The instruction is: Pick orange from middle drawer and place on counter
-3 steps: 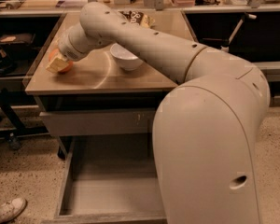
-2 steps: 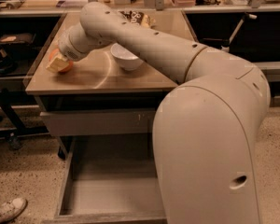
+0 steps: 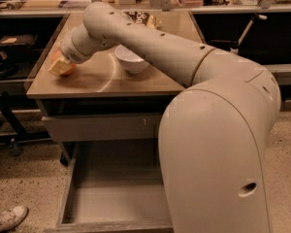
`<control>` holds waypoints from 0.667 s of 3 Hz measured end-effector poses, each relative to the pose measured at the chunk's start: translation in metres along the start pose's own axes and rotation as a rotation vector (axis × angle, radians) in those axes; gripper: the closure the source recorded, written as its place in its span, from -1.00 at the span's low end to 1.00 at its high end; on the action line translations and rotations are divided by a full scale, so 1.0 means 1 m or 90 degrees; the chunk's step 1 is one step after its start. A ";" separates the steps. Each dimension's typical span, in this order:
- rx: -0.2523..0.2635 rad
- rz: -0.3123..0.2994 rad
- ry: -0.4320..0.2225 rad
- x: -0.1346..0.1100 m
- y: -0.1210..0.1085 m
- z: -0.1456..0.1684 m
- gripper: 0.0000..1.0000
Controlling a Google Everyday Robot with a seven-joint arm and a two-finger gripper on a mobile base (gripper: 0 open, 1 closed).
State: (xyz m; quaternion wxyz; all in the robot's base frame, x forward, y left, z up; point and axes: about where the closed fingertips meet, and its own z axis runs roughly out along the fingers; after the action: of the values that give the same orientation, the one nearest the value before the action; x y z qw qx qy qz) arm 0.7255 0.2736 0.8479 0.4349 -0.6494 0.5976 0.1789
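At the left edge of the counter (image 3: 136, 84), your gripper (image 3: 59, 67) sat over the orange (image 3: 71, 71), which rested on the glossy top, near a white bowl (image 3: 132, 58). Whether the gripper clasped the fruit or merely touched it, you could not tell. Below, the middle drawer (image 3: 117, 200) stood pulled open, its grey floor showing.

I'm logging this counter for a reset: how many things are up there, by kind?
Small round orange fruit: 1, at the left of the glossy beige counter, with the gripper on it
White round bowl: 1
Dark crinkly snack bag: 1
Total: 3
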 end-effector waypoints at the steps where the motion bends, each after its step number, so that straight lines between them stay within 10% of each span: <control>1: 0.000 0.000 0.000 0.000 0.000 0.000 -0.74; 2: 0.000 0.000 0.000 0.000 0.000 0.000 -1.00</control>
State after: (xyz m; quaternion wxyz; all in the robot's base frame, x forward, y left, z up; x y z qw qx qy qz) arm 0.7255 0.2737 0.8479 0.4348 -0.6495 0.5976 0.1789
